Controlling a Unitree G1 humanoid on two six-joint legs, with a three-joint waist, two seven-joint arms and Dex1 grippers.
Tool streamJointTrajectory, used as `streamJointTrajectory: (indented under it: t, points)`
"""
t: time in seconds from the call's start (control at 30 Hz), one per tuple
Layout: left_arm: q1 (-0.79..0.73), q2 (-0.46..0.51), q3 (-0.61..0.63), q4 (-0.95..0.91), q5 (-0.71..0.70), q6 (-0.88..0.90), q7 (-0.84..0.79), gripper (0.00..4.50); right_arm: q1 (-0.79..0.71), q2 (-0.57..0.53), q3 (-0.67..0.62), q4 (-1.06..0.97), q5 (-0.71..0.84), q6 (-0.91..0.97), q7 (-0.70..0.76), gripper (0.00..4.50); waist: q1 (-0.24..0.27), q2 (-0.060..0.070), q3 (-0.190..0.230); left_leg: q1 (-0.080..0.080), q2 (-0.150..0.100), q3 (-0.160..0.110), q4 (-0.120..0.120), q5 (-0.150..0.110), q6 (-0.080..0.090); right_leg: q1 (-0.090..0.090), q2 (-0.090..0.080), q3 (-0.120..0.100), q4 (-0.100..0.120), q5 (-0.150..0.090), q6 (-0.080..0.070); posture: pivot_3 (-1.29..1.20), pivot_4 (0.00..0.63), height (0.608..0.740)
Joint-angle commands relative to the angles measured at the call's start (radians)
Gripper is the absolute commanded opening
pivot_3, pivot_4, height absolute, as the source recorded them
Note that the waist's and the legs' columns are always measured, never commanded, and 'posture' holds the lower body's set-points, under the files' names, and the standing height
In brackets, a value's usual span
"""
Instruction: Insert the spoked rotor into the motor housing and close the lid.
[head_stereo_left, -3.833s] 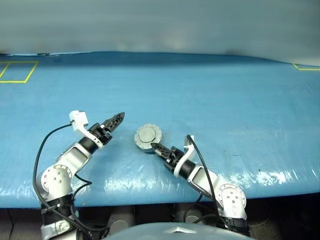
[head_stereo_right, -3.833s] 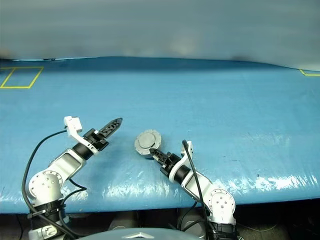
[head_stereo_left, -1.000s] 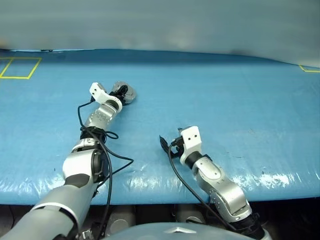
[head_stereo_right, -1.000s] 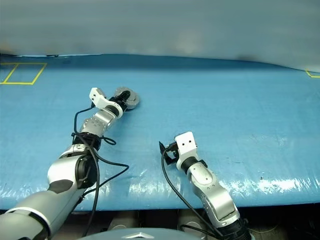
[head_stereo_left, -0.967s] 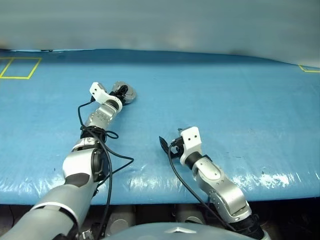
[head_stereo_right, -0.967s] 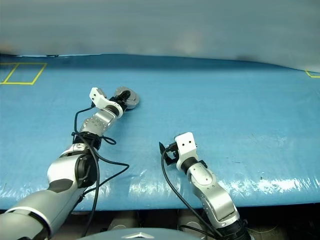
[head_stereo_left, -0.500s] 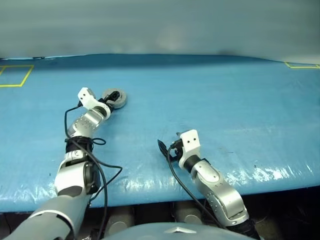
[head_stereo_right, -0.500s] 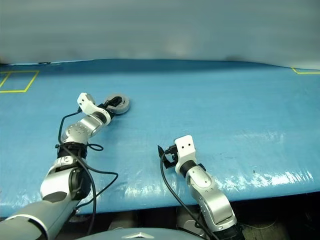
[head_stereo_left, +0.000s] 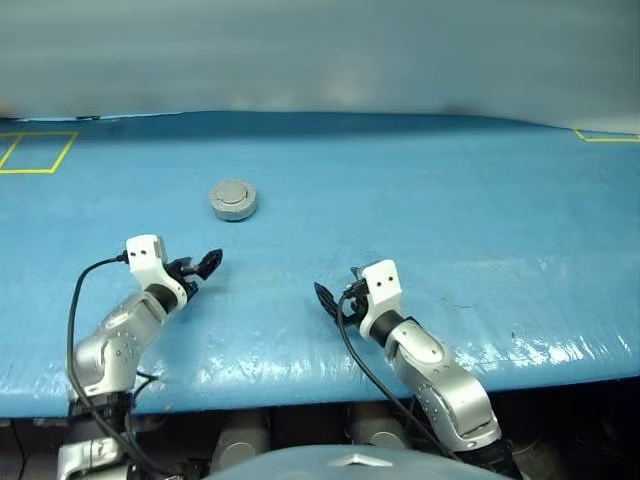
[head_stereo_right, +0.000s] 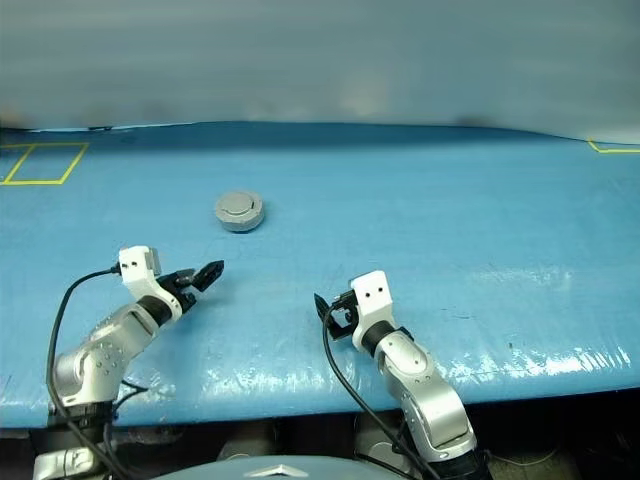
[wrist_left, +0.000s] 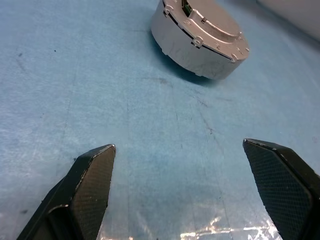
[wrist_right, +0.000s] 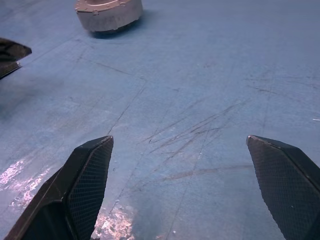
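Observation:
The motor housing (head_stereo_left: 233, 207) is a plain grey puck standing on the blue table, left of centre and well out from me. The lid (head_stereo_left: 233, 192) lies shut on top of it, smooth side up; the left wrist view has the housing (wrist_left: 200, 42) close ahead. The spoked rotor is hidden. My left gripper (head_stereo_left: 208, 263) hovers open and empty, nearer to me than the housing and apart from it. My right gripper (head_stereo_left: 325, 297) is open and empty near the table's front middle, pointing toward the left one.
The blue table (head_stereo_left: 450, 220) stretches wide around both arms. A yellow taped square (head_stereo_left: 35, 152) marks the far left corner, and a yellow tape corner (head_stereo_left: 605, 135) the far right. The front edge (head_stereo_left: 300, 385) runs just below the arms.
My left gripper has opened, let go of the housing and drawn back toward me, leaving the closed housing standing alone. The right arm has shifted a little, turned its gripper and opened it wide.

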Motion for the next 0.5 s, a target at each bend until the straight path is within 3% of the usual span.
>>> streamJointTrajectory:
  t: [0.03,0.3,0.5]
  points:
    - [0.072,-0.013,-0.029,-0.088,0.085,-0.146,-0.040,4.48,0.015,-0.008,-0.008,-0.028,-0.038,-0.105,0.010,4.50,0.004,0.000,0.000,-0.001,0.000,0.000,0.000,0.000,0.000,-0.002,0.000,0.000,0.000,0.000,0.000,0.00,0.150,0.740]
    - [0.228,-0.019,-0.099,-0.152,0.295,-0.429,-0.069,4.48,0.059,-0.016,-0.039,-0.019,-0.059,-0.188,0.033,4.50,0.015,-0.001,0.001,-0.007,0.000,-0.001,0.001,0.000,0.001,-0.005,0.000,-0.002,-0.002,0.000,-0.001,0.00,0.150,0.740]
    - [0.245,-0.055,-0.146,-0.116,0.399,-0.582,-0.065,4.48,0.060,-0.011,-0.051,-0.013,-0.064,-0.206,0.041,4.50,0.020,-0.002,0.001,-0.007,0.001,-0.001,0.001,0.000,0.001,-0.005,0.000,-0.003,-0.002,-0.001,-0.001,0.00,0.150,0.740]
